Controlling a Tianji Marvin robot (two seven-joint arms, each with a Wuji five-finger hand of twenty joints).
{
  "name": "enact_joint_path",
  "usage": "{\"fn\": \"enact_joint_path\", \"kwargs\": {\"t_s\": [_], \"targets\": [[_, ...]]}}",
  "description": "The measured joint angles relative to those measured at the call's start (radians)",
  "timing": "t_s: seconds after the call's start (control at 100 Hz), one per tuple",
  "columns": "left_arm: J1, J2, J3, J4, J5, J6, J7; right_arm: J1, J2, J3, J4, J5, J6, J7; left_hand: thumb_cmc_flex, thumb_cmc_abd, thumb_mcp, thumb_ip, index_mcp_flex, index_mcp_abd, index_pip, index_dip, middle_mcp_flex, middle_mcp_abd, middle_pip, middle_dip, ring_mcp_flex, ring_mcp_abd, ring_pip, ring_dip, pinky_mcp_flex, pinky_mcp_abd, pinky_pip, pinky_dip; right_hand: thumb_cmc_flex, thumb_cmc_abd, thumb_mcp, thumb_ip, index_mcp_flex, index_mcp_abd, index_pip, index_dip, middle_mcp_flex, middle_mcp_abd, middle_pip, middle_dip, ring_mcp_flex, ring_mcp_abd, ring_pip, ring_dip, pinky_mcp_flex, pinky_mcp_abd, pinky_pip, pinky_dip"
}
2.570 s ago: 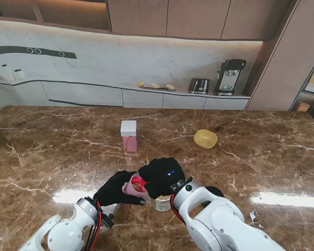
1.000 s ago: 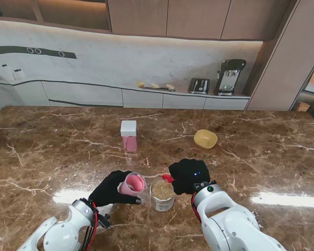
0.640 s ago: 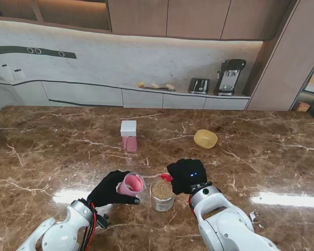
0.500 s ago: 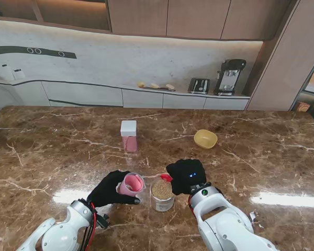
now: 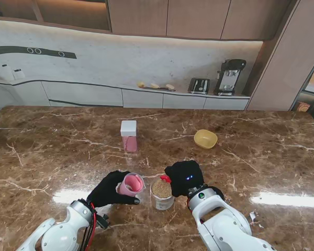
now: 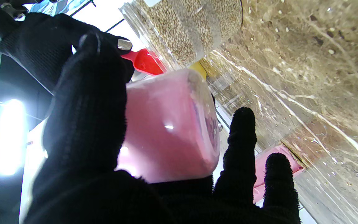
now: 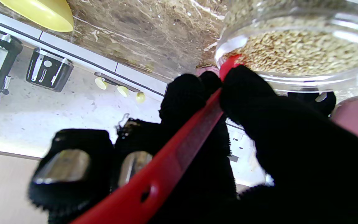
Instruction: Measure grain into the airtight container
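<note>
Your left robot hand (image 5: 111,189) grips the tilted pink container (image 5: 131,184) beside the grain jar (image 5: 161,193) on the tabletop (image 5: 261,167). Your right robot hand (image 5: 183,178) pinches the red scoop (image 7: 179,149) at the jar's rim

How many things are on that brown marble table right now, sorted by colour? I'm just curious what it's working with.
Pink: 2, the tilted container in the left robot hand and the white-lidded container farther off.
Yellow: 1, the bowl.
Red: 1, the scoop in the right robot hand.
Clear: 1, the jar of grain.
Total: 5.
</note>
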Motion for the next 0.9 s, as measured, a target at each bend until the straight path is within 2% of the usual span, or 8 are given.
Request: {"fn": "enact_joint_path", "kwargs": {"t_s": [0.09,0.24,0.42,0.9], "targets": [[0.0,0.0,0.0,0.0,0.0,0.0,0.0,0.0,0.001,0.0,-0.003,-0.008,-0.01,0.022,0.0,0.0,0.0,0.0,0.0,0.0,0.0,0.0,0.0,0.0,0.0,0.0,0.0,0.0,0.0,0.0,0.0,0.0,0.0,0.0,0.0,0.0,0.0,0.0,0.0,0.0,0.0,0.0,0.0,0.0,0.0,-0.001,0.0,0.0,0.0,0.0,0.0,0.0,0.0,0.0],[0.0,0.0,0.0,0.0,0.0,0.0,-0.001,-0.006,0.003,0.007,-0.026,-0.017,-0.035,0.104,0.0,0.0,0.0,0.0,0.0,0.0,0.0,0.0,0.0,0.0,0.0,0.0,0.0,0.0,0.0,0.0,0.0,0.0,0.0,0.0,0.0,0.0,0.0,0.0,0.0,0.0,0.0,0.0,0.0,0.0,0.0,-0.001,0.0,0.0,0.0,0.0,0.0,-0.001,0.0,0.0],[0.0,0.0,0.001,-0.001,0.0,0.0,-0.001,-0.008,0.005,0.01,-0.046,-0.018,-0.06,0.156,0.0,0.0,0.0,0.0,0.0,0.0,0.0,0.0,0.0,0.0,0.0,0.0,0.0,0.0,0.0,0.0,0.0,0.0,0.0,0.0,0.0,0.0,0.0,0.0,0.0,0.0,0.0,0.0,0.0,0.0,0.0,-0.001,0.0,0.0,0.001,0.0,0.0,-0.001,0.0,0.0],[0.002,0.0,0.001,-0.001,-0.001,0.0,0.002,0.036,0.007,-0.018,-0.068,0.061,-0.061,0.279,0.0,0.0,0.0,0.0,0.0,0.0,0.0,0.0,0.0,0.0,0.0,0.0,0.0,0.0,0.0,0.0,0.0,0.0,0.0,0.0,0.0,0.0,0.0,0.0,0.0,0.015,0.0,-0.008,0.0,-0.001,0.008,-0.002,0.0,0.0,0.002,0.0,0.0,-0.001,0.0,0.0]]}}
